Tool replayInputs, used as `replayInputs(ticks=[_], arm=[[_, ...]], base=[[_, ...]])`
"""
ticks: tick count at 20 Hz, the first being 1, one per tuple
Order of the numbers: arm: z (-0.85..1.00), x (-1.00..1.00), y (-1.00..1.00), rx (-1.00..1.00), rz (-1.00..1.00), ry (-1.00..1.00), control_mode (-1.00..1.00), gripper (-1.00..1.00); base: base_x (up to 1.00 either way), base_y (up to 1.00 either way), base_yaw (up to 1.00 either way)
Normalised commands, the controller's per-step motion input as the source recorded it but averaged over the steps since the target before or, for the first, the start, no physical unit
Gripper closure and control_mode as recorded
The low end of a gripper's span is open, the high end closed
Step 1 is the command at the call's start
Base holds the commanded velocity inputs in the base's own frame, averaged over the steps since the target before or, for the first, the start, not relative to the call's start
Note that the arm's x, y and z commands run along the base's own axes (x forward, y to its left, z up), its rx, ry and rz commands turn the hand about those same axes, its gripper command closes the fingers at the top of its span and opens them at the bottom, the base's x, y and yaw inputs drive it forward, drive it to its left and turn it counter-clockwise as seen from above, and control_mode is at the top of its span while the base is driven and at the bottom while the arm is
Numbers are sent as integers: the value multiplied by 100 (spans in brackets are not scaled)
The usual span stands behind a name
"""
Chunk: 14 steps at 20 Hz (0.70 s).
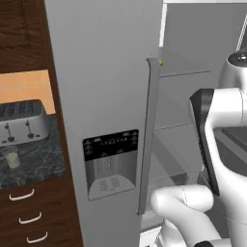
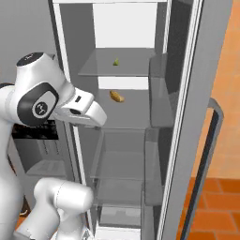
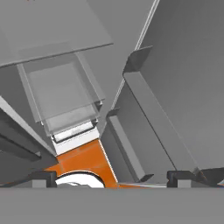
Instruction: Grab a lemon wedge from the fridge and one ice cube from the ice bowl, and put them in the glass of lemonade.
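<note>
The grey fridge (image 1: 106, 72) stands with its right door swung open (image 2: 187, 93). Inside, the tiny yellow-green lemon wedge (image 2: 116, 62) lies on the upper shelf, and I catch it again past the closed door's edge (image 1: 160, 62). The glass of lemonade (image 1: 12, 158) stands on the dark counter to the fridge's left, in front of the toaster. My gripper (image 3: 113, 178) is open, fingertips (image 3: 43, 177) wide apart with nothing between them. It points down at the fridge's lower clear drawers (image 3: 61, 92), well below the wedge.
An orange elongated food item (image 2: 116, 96) lies on the shelf under the wedge. Door bins (image 2: 157, 89) line the open door. The closed door's long handle (image 1: 149, 135) and dispenser (image 1: 110, 164) sit left of the opening. A toaster (image 1: 21, 123) is on the counter. Orange floor tiles (image 3: 83, 157) show below.
</note>
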Motion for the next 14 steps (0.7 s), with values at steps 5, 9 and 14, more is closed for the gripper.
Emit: replayInputs(ticks=[5,9,14], arm=[[0,0,0,0,0,0,100,-100],[0,0,0,0,0,0,100,-100],[0,0,0,0,0,0,100,-100]], base=[[70,-16,-12],[21,-41,1],[2,-55,1]])
